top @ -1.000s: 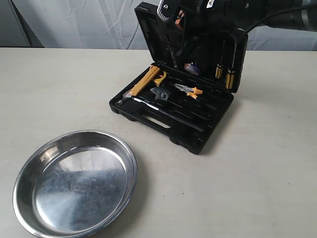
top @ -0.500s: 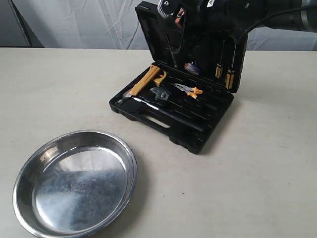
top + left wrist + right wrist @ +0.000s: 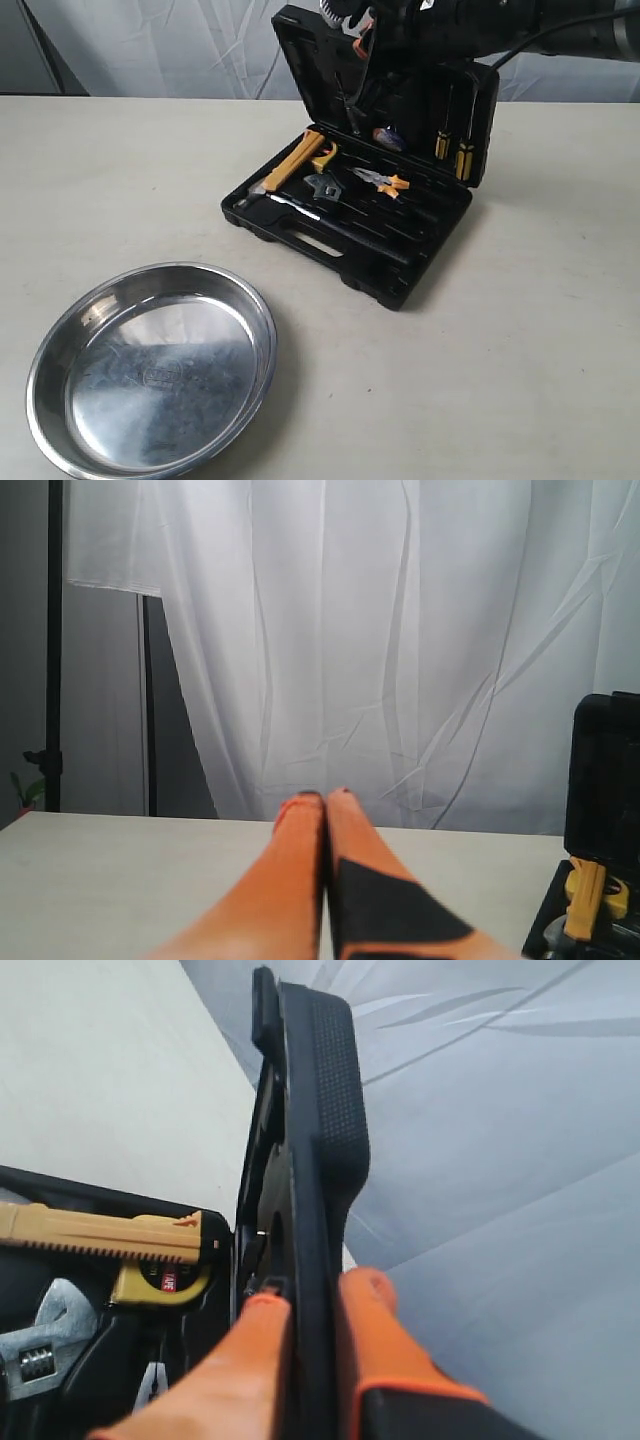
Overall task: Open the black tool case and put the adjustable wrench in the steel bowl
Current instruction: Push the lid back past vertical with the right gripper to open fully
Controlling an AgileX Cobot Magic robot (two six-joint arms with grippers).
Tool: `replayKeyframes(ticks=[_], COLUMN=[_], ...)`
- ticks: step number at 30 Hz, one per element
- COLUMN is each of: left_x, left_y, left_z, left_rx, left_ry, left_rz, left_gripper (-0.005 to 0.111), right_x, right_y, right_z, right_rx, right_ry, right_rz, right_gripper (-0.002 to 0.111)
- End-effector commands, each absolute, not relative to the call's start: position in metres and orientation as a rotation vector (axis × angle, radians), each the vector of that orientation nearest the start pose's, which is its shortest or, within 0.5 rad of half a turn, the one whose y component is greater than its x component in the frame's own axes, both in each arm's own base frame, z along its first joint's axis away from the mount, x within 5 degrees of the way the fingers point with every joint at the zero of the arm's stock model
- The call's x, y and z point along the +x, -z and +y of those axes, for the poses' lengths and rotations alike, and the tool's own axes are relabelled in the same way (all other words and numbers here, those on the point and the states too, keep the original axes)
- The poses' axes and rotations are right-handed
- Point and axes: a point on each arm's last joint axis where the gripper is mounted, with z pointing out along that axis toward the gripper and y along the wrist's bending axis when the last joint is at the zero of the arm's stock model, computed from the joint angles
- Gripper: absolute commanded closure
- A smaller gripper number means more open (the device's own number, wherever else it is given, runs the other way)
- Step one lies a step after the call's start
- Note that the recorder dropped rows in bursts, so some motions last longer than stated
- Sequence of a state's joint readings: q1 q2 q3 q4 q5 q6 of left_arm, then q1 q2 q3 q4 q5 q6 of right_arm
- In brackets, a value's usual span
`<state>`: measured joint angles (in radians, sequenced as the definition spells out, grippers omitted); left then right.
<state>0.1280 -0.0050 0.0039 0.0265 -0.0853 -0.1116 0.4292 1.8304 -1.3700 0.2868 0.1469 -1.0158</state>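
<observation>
Looks like the right gripper has turned a touch since a second ago, while the lid (image 3: 305, 60) has barely budged. So the right gripper (image 3: 318, 1305) is clamped on the lid's top edge, one orange finger either side, holding the black tool case (image 3: 380, 262) open and near upright.

Straight down from it, at the foot of the lid, the adjustable wrench (image 3: 325, 188) sits in the tray between the yellow hammer (image 3: 292, 162) and the orange pliers (image 3: 385, 182). Its long axis runs roughly parallel to the hinge.

Further out, past the case's handle edge on the left arm's side, is the steel bowl (image 3: 268, 335). The left gripper (image 3: 325, 798) is pinched shut on nothing, off to the side.

My guess is that right is nearer the wrench but busy.
</observation>
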Motion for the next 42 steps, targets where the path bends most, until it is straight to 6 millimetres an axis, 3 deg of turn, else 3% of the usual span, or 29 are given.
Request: replayKeyframes(ticks=[1, 15, 22, 42], left_x=[0.055, 0.055, 0.055, 0.055], left_y=[-0.221, -0.221, -0.221, -0.221], left_z=[0.007, 0.007, 0.007, 0.007], left_rx=[-0.143, -0.143, -0.143, -0.143], left_ry=[-0.035, -0.035, -0.035, -0.035], left_rz=[1.386, 1.386, 1.386, 1.386], left_gripper=[0.106, 0.106, 0.106, 0.106], right_x=[0.386, 0.392, 0.398, 0.399], right_y=[-0.292, -0.29, -0.29, -0.292], right_z=[0.176, 0.165, 0.15, 0.15], right_rx=[-1.111, -1.077, -0.947, -0.913], right_ry=[0.153, 0.162, 0.102, 0.099], right_rz=[1.69, 1.716, 1.782, 1.773], right_gripper=[0.109, 0.109, 0.109, 0.109])
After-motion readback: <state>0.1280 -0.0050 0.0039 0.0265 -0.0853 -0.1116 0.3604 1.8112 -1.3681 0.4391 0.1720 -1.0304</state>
